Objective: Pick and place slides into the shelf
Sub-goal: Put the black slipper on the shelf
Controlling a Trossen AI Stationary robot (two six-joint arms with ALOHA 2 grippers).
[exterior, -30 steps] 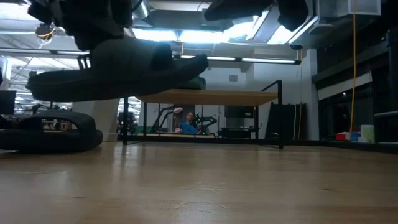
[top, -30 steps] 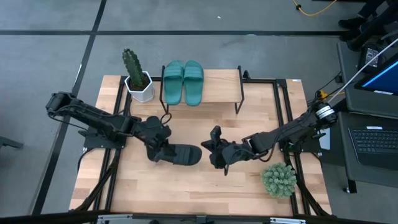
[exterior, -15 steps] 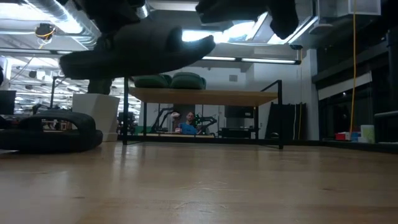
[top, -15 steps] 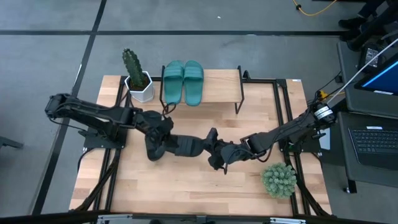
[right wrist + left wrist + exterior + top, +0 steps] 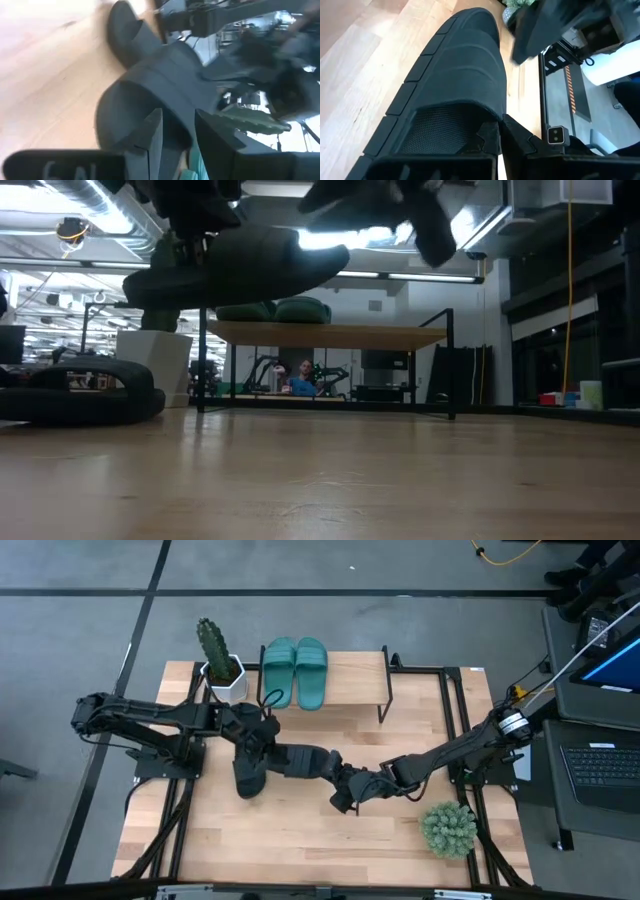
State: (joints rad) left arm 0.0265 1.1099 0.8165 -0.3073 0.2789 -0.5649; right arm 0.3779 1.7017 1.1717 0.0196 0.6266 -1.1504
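My left gripper is shut on a black slide and holds it in the air above the table's middle. My right gripper is open at that slide's free end, and in its wrist view its fingers stand either side of the slide. The second black slide lies sole-down on the table below the left gripper. Two teal slides lie side by side on the shelf's plank top, at its left end. My left gripper holds the black slide near the strap's edge at one side, pinched between its two fingers. It comes from the table's left, along the slide. The slide is lifted clear and roughly level, its free end toward my right gripper. My right gripper: I cannot tell whether its fingers touch the slide's end.
A cactus in a white pot stands left of the shelf. A bushy green plant sits near the table's near right corner. Bare wood lies along the near edge. A laptop sits off the table's right side. A person shows far behind.
My left gripper has carried the black slide up and toward the far edge, and the slide's free end has swung toward the right gripper. My right gripper has shifted a little toward the table's left, opening at that free end. The other black slide has stayed put.
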